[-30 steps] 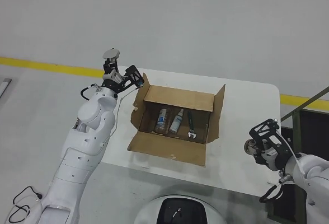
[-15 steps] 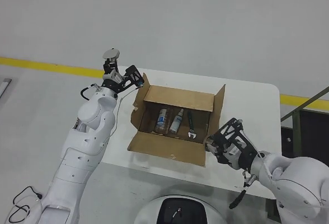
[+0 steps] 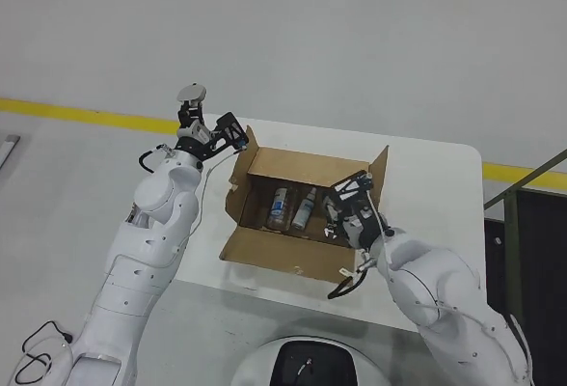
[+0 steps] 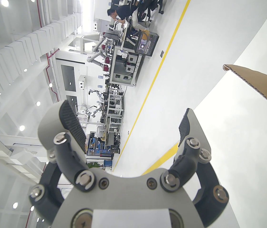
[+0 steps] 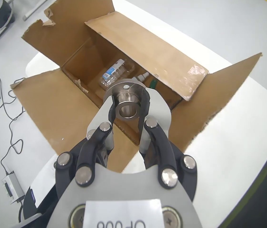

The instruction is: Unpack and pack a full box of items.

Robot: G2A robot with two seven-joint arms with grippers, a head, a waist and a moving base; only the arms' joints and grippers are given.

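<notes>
A right gripper (image 5: pixel 128 102) clamped on a flanged metal cylinder (image 5: pixel 124 88) hangs over the 3 o'clock end of an open cardboard box (image 3: pixel 283 253) in the middle of the tabletop (image 3: pixel 428 174). Inside lie a clear plastic bottle (image 5: pixel 115 72) and a small spray bottle (image 5: pixel 143 76), the latter half hidden behind the cylinder. Only the silver jaw and part of the green handle (image 5: pixel 153 83) of a third item, a wrench, show. At the box's 10 o'clock corner, the left gripper (image 4: pixel 128 119) hovers with its jaws apart, holding nothing.
</notes>
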